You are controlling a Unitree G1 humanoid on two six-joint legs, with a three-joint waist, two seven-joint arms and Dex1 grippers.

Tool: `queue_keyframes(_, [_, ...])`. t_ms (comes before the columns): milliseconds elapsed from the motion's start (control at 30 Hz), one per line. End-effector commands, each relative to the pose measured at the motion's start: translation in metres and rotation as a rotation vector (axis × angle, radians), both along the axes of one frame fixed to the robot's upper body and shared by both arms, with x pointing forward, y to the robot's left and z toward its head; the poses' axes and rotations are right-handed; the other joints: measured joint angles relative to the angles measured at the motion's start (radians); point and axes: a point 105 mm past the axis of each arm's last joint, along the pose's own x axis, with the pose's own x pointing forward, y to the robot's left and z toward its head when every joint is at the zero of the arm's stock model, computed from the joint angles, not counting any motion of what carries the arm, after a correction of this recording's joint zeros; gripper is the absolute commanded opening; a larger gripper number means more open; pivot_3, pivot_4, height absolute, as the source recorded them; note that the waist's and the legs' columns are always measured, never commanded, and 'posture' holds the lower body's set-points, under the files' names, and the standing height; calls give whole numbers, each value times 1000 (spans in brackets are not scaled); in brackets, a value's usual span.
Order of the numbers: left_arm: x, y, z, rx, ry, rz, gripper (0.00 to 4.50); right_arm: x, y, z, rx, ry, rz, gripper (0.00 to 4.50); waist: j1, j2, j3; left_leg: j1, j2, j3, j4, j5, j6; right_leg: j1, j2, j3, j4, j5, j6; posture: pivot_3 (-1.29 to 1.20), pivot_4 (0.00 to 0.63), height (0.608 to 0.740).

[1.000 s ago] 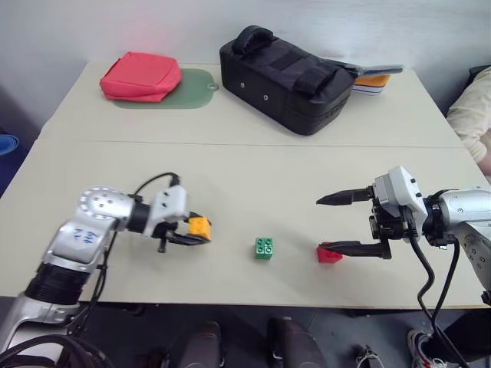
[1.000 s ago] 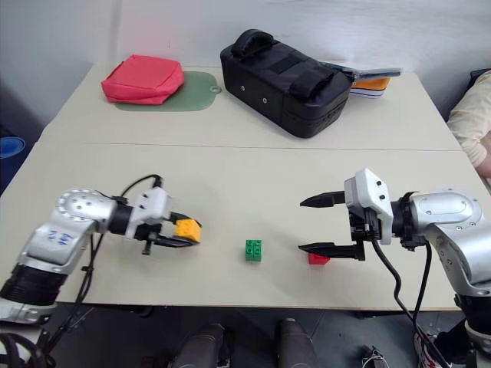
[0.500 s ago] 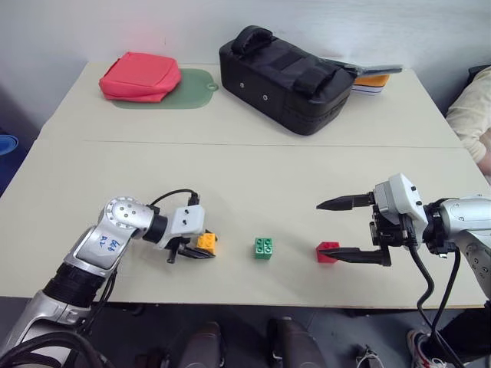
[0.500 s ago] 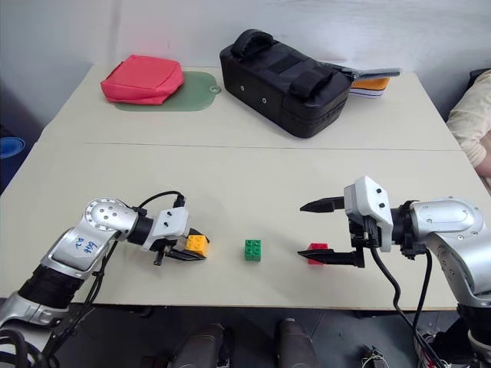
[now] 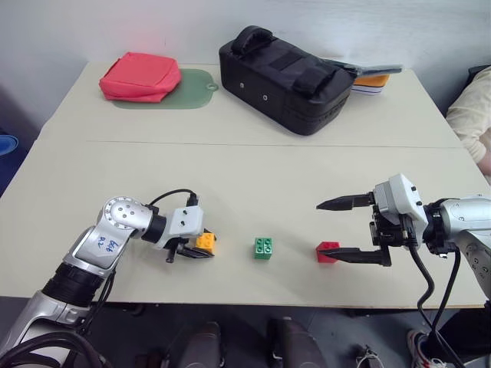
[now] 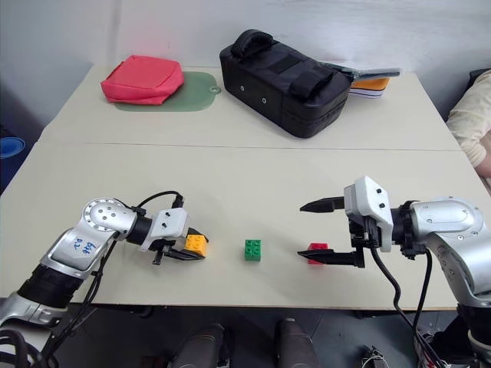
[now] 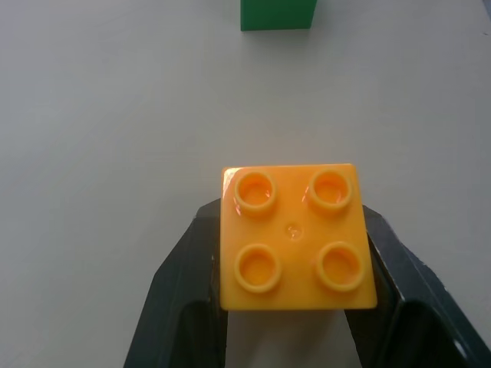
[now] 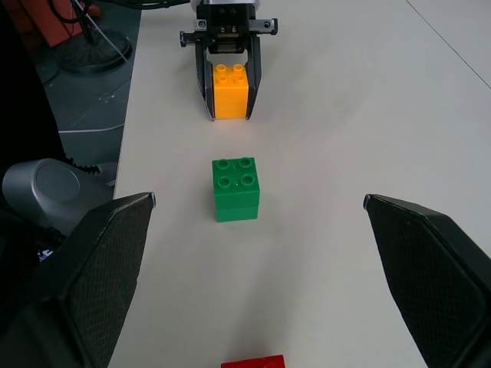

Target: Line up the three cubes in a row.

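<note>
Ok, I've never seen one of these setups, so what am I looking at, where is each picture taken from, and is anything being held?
A two-armed robot at a table. Two pictures come from cameras in its head, two from cameras on its wrists. The left pincer is shut on the orange brick, seen close up from the left wrist. The right pincer is open and holds nothing, with the red brick beside its lower finger. The green brick sits between them. Farther back lie a red pouch on a green mat and a black bag.

Red cube (image 8: 253,362) cut by the right wrist view's edge. Person's sleeve (image 5: 472,107) cropped at frame edge. Orange item (image 5: 373,80) partly hidden behind black bag (image 5: 288,77).
</note>
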Motion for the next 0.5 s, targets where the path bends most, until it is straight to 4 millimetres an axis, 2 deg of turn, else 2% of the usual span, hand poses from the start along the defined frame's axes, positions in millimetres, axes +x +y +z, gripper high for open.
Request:
queue_keyframes(33, [2, 7, 4, -4, -1, 23, 2263, -4, 1, 7, -4, -37, 16, 4500, 0, 0, 0, 0, 0, 0, 0, 0, 0, 0, 0, 0, 0, 0, 0, 0, 150, 740])
queue_keyframes(167, [1, 7, 8, -28, -6, 23, 3335, -4, 1, 7, -5, -36, 17, 4500, 0, 0, 0, 0, 0, 0, 0, 0, 0, 0, 0, 0, 0, 0, 0, 0, 150, 740])
queue_keyframes(300, [-6, 18, 12, -8, 3, 4, 4468, -6, 1, 7, -8, -32, 20, 4500, -1, 0, 0, 0, 0, 0, 0, 0, 0, 0, 0, 0, 0, 0, 0, 0, 150, 740])
queue_keyframes(433, [-17, 32, 25, -19, 30, 8, 4468, -9, -6, 5, -30, -23, 10, 4500, -2, 0, 0, 0, 1, 0, 0, 0, 0, 0, 0, 0, 0, 0, 0, 0, 150, 740])
queue_keyframes(500, [-26, 44, 38, -40, 52, 16, 4468, -11, -18, 1, -56, -11, -21, 4500, -1, 0, 0, 0, 0, 0, 0, 0, 0, 0, -1, 0, -1, 0, 0, 0, 150, 740])
